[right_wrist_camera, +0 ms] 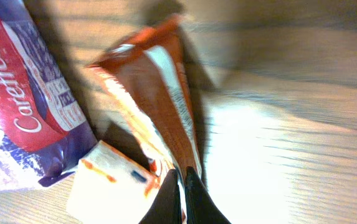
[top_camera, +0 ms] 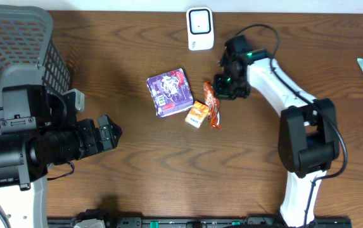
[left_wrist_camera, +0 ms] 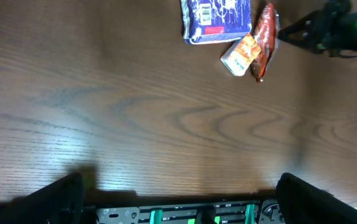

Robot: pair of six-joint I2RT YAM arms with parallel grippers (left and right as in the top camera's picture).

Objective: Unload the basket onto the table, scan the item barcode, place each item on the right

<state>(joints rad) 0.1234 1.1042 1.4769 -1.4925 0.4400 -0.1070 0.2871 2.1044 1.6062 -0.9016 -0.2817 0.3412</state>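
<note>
While L pincer gapes, R pincer nips pkt.

Overhead looks straight down at the table; both wrist views, right far closer, share the red sachet.

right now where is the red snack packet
Overhead, the red snack packet lies right of centre, just right of the small orange box and below the white scanner, with the right tool shut on its upper end.
</note>
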